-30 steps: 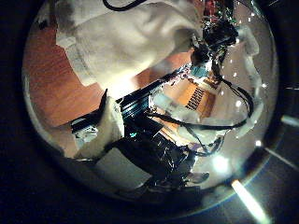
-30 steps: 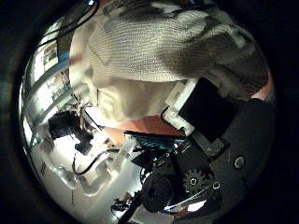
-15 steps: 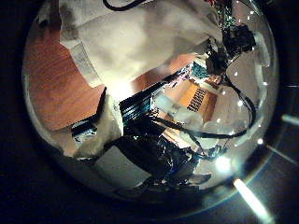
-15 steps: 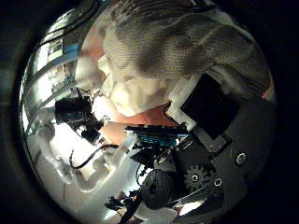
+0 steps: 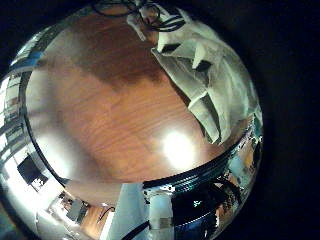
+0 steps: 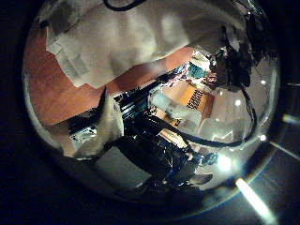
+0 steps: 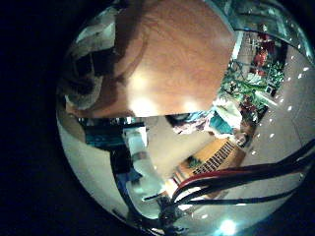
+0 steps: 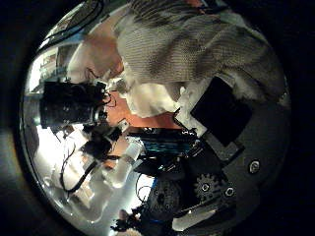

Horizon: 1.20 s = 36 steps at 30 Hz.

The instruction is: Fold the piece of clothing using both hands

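Observation:
The garment is a knitted top. In the right thumb side palm view it (image 8: pixel 197 49) fills much of the picture, and the right hand's thumb (image 8: pixel 221 108) presses against its hanging edge. In the left thumb side palm view the garment (image 6: pixel 131 37) lies close over the left hand's finger (image 6: pixel 108 120), which is clear of its edge. In the left little finger side palm view a fold of it (image 5: pixel 205 80) lies on the wooden table (image 5: pixel 110 110). The right hand (image 6: pixel 234 61) shows beyond the garment from the left palm, and the left hand (image 8: pixel 69 103) shows from the right palm.
In the right little finger side palm view the bare table top (image 7: pixel 182 49) shows beside a bit of cloth (image 7: pixel 94 69) at its edge. Room furniture (image 7: pixel 231 108) stands beyond the table.
The left hand shows larger and nearer in the right thumb side view, so the hands have come closer together. The garment has shifted in the palm views.

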{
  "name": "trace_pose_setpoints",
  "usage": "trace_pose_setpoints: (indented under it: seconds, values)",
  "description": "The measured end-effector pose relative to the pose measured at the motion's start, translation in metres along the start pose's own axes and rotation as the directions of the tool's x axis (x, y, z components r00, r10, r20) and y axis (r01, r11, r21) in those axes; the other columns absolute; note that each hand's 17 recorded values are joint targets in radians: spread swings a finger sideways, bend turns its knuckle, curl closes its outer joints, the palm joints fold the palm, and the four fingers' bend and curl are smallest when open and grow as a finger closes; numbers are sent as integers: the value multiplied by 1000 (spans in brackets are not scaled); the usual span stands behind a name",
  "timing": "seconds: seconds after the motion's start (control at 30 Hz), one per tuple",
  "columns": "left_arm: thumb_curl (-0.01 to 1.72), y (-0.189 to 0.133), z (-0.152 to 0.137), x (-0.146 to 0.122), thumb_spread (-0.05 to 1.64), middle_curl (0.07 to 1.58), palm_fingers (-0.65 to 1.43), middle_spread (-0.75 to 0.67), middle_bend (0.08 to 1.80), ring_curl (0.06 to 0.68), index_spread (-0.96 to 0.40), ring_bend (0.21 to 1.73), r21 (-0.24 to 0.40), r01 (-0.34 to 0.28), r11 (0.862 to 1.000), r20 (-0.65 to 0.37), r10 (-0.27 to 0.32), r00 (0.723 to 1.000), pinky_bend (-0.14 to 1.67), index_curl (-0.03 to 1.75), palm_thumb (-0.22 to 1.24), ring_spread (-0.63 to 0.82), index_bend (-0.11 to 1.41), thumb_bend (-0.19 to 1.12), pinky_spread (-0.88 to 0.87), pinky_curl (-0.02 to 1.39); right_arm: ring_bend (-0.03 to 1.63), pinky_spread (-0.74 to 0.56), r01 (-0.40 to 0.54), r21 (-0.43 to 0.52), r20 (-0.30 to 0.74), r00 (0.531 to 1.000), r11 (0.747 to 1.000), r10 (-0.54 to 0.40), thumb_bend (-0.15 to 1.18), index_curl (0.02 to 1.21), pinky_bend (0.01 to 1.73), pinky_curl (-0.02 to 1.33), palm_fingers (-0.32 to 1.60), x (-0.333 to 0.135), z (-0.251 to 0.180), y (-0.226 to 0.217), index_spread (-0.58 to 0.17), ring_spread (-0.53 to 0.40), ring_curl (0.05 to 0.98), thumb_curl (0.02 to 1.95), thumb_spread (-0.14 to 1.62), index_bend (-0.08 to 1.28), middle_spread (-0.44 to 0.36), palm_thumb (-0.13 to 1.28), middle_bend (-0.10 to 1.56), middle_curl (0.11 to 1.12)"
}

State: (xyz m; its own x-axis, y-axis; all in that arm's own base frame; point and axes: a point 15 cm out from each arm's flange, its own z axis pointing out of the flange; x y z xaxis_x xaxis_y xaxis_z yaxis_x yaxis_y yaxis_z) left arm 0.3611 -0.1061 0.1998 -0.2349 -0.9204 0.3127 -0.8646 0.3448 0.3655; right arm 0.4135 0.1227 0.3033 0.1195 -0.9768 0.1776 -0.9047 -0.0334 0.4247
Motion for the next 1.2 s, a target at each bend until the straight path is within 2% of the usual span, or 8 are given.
trace_pose_setpoints:
  seconds: [0.4,0.67,0.77,0.93,1.0,1.07,1.13,1.2]
  values:
    - [441,48,-45,-64,1237,307,101,256,185,227,13,720,119,121,985,-15,-120,993,442,347,571,296,174,-10,434,333,1421,-237,74,-35,-72,994,997,-77,-14,857,1258,761,1154,-64,27,-15,-268,-193,633,752,1122,1065,-149,987,1290,797]
    - [450,76,-43,-91,1222,310,112,253,183,221,5,709,132,177,975,-8,-178,984,430,352,581,292,176,-13,430,331,1424,-257,101,34,-43,994,994,-99,-36,840,1234,756,1161,-81,22,-30,-270,-197,622,729,1140,1034,-156,852,1281,779]
    - [451,80,-42,-93,1220,310,114,250,182,219,5,707,132,185,974,-9,-185,983,428,352,582,291,176,-13,430,331,1394,-342,116,31,-18,993,993,-115,-31,804,1184,706,1046,-88,23,-29,-302,-220,589,687,1164,863,-185,783,1211,740]
    - [452,85,-39,-93,1218,309,116,246,180,217,4,705,129,188,974,-9,-188,982,425,354,583,291,179,-14,430,331,1362,-468,149,6,113,982,989,-148,-19,706,1294,668,776,-110,20,-22,-362,-269,555,637,1198,377,-275,745,1060,679]
    - [452,86,-38,-94,1218,309,118,245,181,216,4,704,128,191,973,-10,-191,982,423,355,583,291,177,-14,430,331,1394,-509,183,-2,186,966,983,-179,-14,649,1370,654,619,-119,17,-19,-366,-284,549,619,1206,169,-289,747,884,637]
    - [454,87,-38,-93,1219,308,118,244,181,216,4,703,126,193,973,-11,-194,981,422,355,586,291,176,-12,430,331,1388,-520,223,0,270,938,975,-215,-13,574,1385,629,550,-126,11,-15,-373,-288,529,607,1212,112,-303,751,759,595]
    - [455,87,-37,-92,1220,307,118,244,181,215,4,703,124,197,973,-10,-197,980,421,355,586,291,176,-13,430,331,1305,-424,250,11,354,904,968,-238,-11,571,1349,639,275,-126,1,-13,-367,-264,515,597,1217,180,-235,756,640,563]
    - [456,88,-37,-91,1220,307,119,244,181,215,4,703,123,201,972,-11,-201,980,421,356,587,291,176,-13,430,331,1230,-336,272,12,431,867,962,-251,-10,556,1276,623,186,-125,-7,-10,-370,-226,486,587,1222,203,-194,768,600,540]
